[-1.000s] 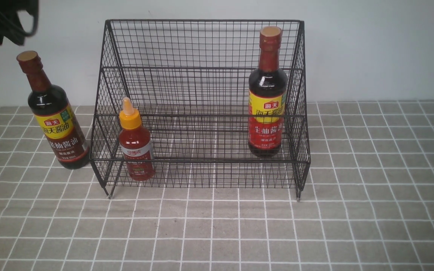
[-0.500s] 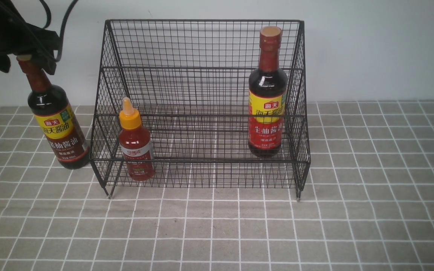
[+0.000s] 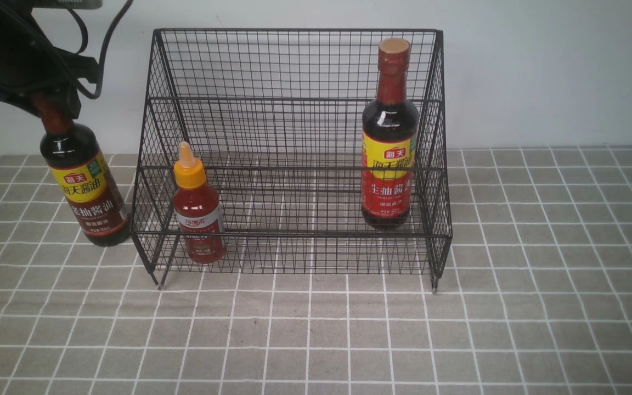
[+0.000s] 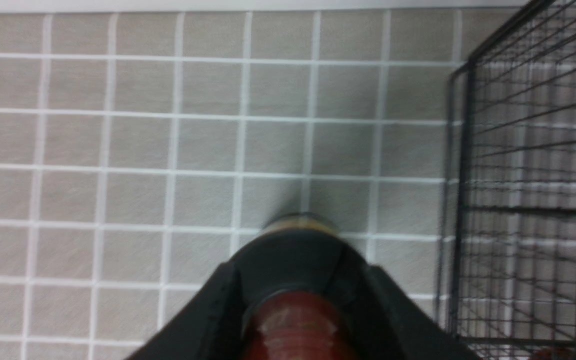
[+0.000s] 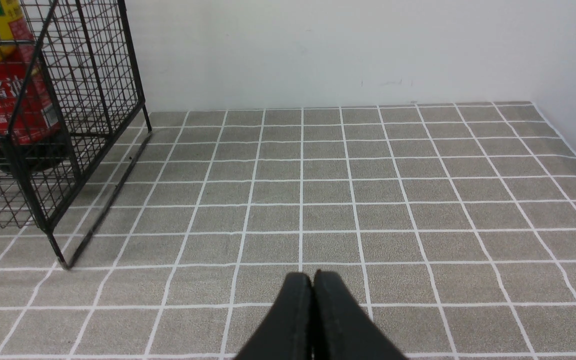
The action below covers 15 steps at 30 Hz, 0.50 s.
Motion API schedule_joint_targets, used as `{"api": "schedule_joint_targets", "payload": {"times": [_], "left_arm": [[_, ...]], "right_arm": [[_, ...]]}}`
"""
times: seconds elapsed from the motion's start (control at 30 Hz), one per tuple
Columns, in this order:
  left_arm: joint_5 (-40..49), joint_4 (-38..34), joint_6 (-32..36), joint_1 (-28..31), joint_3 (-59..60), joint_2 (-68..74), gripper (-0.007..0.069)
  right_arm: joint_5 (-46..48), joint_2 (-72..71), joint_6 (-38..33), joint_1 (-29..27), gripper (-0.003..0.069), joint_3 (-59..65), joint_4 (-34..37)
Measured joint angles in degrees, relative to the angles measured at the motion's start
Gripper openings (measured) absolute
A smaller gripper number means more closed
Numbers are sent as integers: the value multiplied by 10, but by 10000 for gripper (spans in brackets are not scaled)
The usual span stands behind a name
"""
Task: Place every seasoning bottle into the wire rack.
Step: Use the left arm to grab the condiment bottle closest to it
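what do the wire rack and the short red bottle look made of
Wire rack: thin metal wire in a grid, matte black coating. Short red sauce bottle: probably plastic, glossy highlights, squeeze-bottle shape. Its nozzle cap: opaque yellow plastic, it seems.

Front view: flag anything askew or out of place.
The left soy-sauce bottle stands outside the wire rack and looks tilted, its neck leaning away from the rack, with the left tool around that neck. The other soy-sauce bottle stands upright inside.
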Motion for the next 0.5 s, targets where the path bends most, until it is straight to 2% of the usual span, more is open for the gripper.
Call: {"api": "schedule_joint_targets", "payload": {"times": [0.5], "left_arm": [[24, 0, 3, 0, -1, -18, 262]], "right_arm": [[0, 0, 0, 0, -14, 0, 0]]}}
